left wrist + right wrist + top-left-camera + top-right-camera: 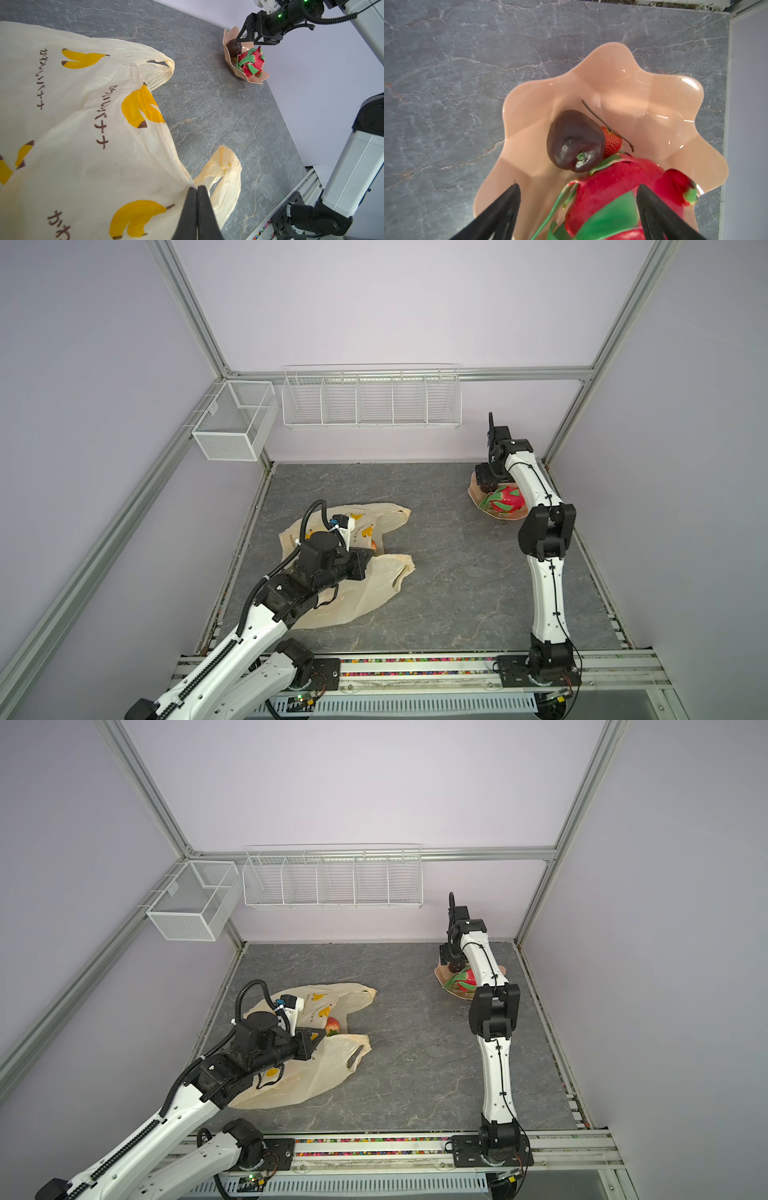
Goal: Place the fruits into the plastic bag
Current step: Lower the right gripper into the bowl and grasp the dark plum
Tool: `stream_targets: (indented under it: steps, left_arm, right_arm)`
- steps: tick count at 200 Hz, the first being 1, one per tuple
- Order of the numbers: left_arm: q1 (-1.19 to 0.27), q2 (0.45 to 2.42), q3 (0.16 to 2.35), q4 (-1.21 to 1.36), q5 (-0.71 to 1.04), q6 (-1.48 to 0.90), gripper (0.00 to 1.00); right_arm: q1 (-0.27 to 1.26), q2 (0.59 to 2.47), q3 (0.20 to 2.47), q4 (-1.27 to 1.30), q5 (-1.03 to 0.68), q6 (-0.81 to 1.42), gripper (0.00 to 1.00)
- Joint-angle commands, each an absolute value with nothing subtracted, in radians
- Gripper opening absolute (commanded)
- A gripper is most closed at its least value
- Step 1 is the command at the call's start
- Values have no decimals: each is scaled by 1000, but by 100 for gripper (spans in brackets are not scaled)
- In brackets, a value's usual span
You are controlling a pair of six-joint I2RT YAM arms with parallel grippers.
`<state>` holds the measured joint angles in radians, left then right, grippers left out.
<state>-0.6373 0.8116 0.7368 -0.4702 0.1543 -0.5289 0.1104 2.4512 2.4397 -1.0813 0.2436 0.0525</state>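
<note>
Right wrist view: dragon fruit (612, 187) in peach bowl (654, 93), just beneath wide-spread right end effector (578, 185)

High stereo overview; close wrist views

Plastic bag (83, 145): cream-yellow, translucent. Print on it: bright yellow bananas (141, 108) with brown tips; dark brown script (101, 124) in columns.
Bowl (623, 83): plain glossy peach.
Dragon fruit (612, 187): deep red, green scales edged pale.
Dark brown ball (571, 137): chocolate brown, shiny, small green spot at stem end.
Strawberry (612, 141): red, finely dotted.
Tabletop (446, 83): grey marble pattern, white and rust veins.
Walls (374, 302): pale lilac.
Wire baskets (370, 402): white.
Right arm (548, 593): white shells, black joints.
</note>
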Motion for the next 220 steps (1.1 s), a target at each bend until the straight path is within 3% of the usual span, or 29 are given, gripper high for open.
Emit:
stream_targets:
  steps: [1, 80, 124, 185, 220]
  left_arm:
    - [-641, 822, 773, -489, 143, -534, 0]
    - [-642, 856, 793, -489, 135, -535, 0]
    - [-642, 869, 794, -482, 134, -539, 0]
    - [-642, 878, 796, -474, 130, -536, 0]
    - [-642, 883, 796, -465, 131, -533, 0]
  right_arm:
    - [103, 2483, 2463, -1073, 214, 4, 89]
    - [95, 2574, 2516, -1044, 204, -48, 91]
    - [93, 2596, 2522, -1038, 203, -60, 100]
    - [91, 2597, 2520, -1037, 198, -48, 68]
    - [91, 2570, 2516, -1037, 205, -35, 56]
